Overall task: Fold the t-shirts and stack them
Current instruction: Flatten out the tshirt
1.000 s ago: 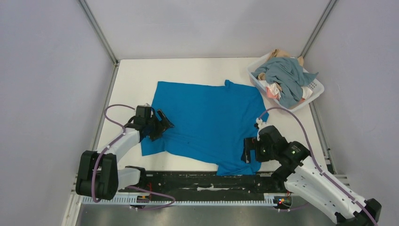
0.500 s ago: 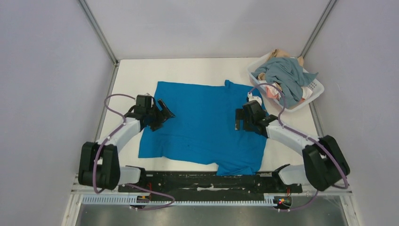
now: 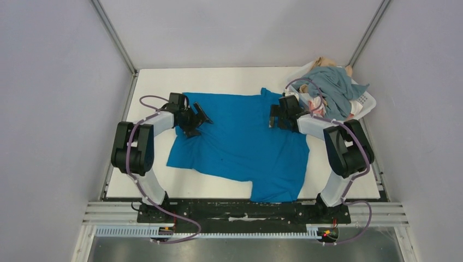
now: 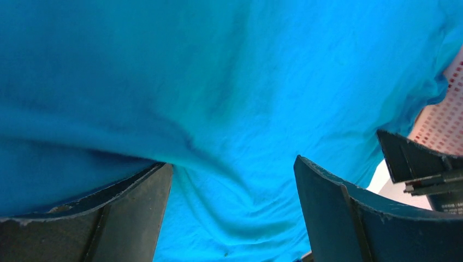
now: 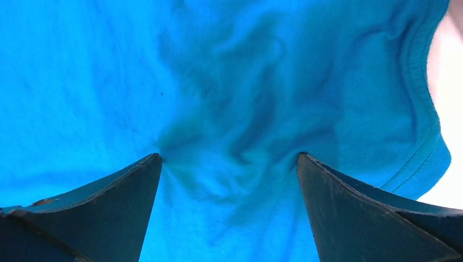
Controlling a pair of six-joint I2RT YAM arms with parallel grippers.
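Lying rumpled, soft bright blue t-shirt (image 3: pixel 240 143), rib-edged

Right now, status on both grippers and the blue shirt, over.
Left gripper open, right gripper open, tips at the cloth. Blue t-shirt spread out, not yet folded. Nothing else on it; basket of shirts far right.

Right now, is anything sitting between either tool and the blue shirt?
Nothing visible. Both wrist views show only blue t-shirt cloth between the open fingers of the left tool and right tool.
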